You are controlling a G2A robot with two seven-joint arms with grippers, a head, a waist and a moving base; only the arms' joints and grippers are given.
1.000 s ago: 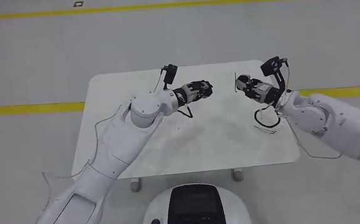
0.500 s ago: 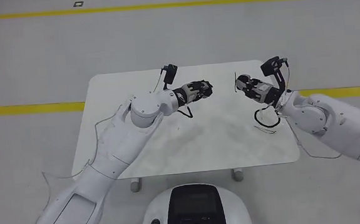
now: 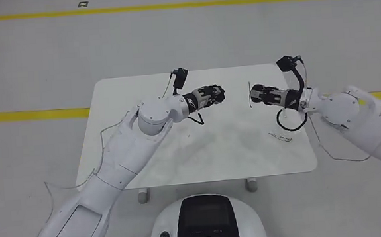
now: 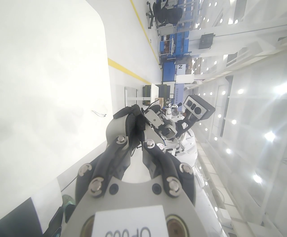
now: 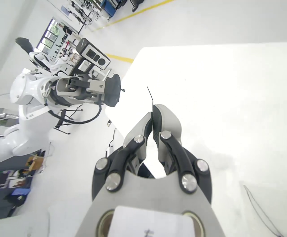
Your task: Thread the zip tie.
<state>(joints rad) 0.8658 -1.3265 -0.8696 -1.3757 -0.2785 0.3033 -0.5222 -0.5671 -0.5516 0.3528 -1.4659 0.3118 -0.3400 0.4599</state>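
Observation:
My right gripper (image 3: 254, 94) (image 5: 153, 116) is shut on a thin black zip tie (image 3: 249, 96) (image 5: 149, 94), whose pointed end sticks out past the fingertips. It hangs above the white table (image 3: 144, 122), right of the middle. My left gripper (image 3: 216, 93) (image 4: 132, 112) faces it across a short gap, fingers shut. From the right wrist, the left gripper (image 5: 113, 89) shows a small dark nub at its tip; I cannot tell what that is.
Two more thin black zip ties lie loose on the table near the right arm. The table's far edge runs close behind both grippers. Bare tabletop stretches toward the near edge.
The right arm has swung its wrist so the gripper now points level at the left gripper, with the zip tie still in it. The left arm has kept still.

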